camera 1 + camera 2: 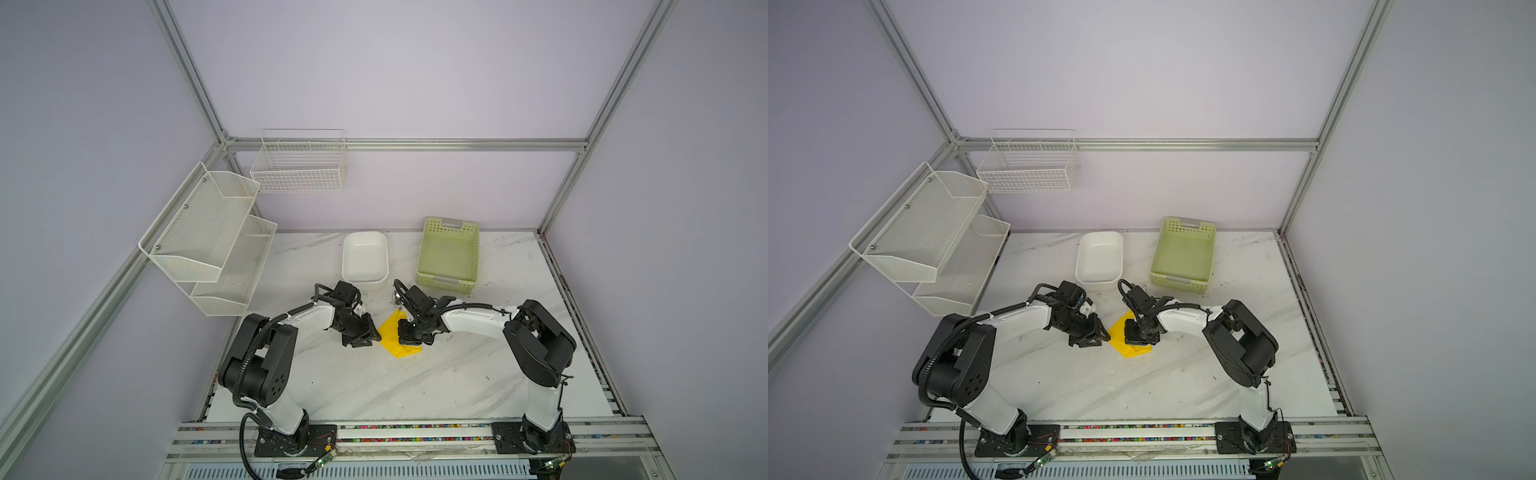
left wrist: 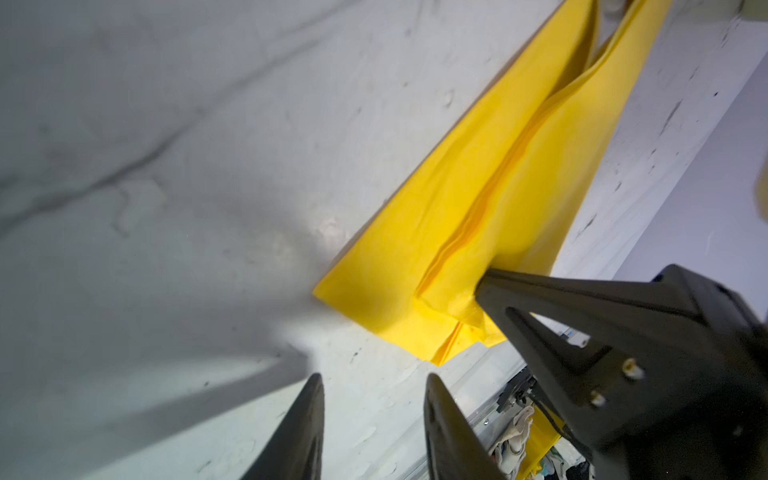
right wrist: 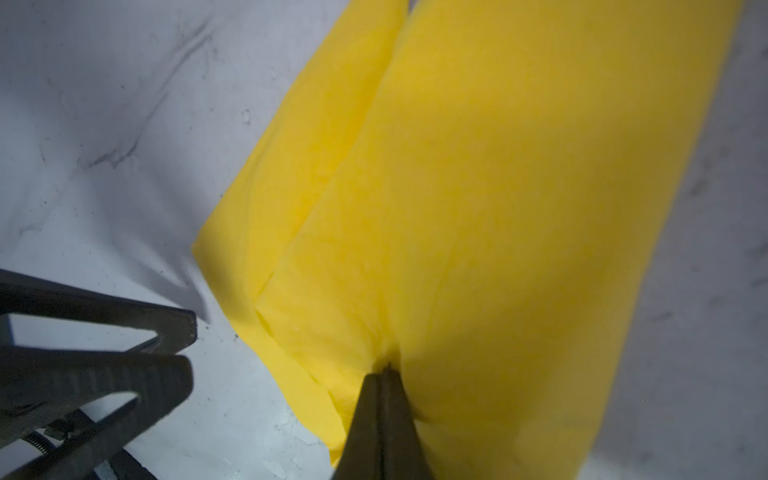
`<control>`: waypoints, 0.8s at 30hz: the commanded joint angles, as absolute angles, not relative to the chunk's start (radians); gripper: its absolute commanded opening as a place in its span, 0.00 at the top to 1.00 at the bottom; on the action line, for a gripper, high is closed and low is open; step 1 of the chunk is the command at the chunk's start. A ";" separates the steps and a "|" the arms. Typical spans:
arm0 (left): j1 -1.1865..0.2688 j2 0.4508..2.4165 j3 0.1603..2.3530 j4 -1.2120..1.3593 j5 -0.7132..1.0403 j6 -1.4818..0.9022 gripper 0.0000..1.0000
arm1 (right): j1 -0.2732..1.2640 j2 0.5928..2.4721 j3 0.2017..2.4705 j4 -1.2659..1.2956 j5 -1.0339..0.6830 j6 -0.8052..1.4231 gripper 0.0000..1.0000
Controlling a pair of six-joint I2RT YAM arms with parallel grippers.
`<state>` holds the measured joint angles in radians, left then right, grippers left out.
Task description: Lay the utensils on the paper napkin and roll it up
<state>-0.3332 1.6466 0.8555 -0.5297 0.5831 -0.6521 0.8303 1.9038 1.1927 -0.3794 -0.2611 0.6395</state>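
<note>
Your paper napkin (image 1: 392,338) lies folded in loose, flat layers on the table (image 1: 415,386); the utensils are hidden, maybe inside. Your right gripper (image 3: 384,368) pinches its top fold tight. Your left gripper (image 2: 374,386) sits beside it, jaws a little apart and empty, so the rolling looks about half done.

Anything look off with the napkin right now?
Yes. The paper napkin is a loose flat fold, not a tight roll: layers gape at the end away from the hands and splay at the pinched corner. The right hand is shut on it; the left hand is open beside it.
</note>
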 commanded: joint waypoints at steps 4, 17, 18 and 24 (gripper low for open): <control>-0.328 1.646 0.755 -0.338 0.700 -0.689 0.55 | 0.833 1.933 1.154 -0.436 -0.232 0.635 1.00; -0.316 1.712 0.746 -0.135 0.742 -0.720 0.52 | 0.833 1.931 1.140 -0.420 -0.239 0.647 1.00; -0.315 1.713 0.751 -0.126 0.746 -0.719 0.52 | 0.833 1.930 1.140 -0.420 -0.239 0.647 1.00; -0.311 1.729 0.792 -0.118 0.761 -0.704 0.52 | 0.834 1.931 1.141 -0.421 -0.239 0.646 1.00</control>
<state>-0.3206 1.7100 0.7650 -0.1360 0.7776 -0.7143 0.8299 1.9015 1.1843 -0.3679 -0.2653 0.6415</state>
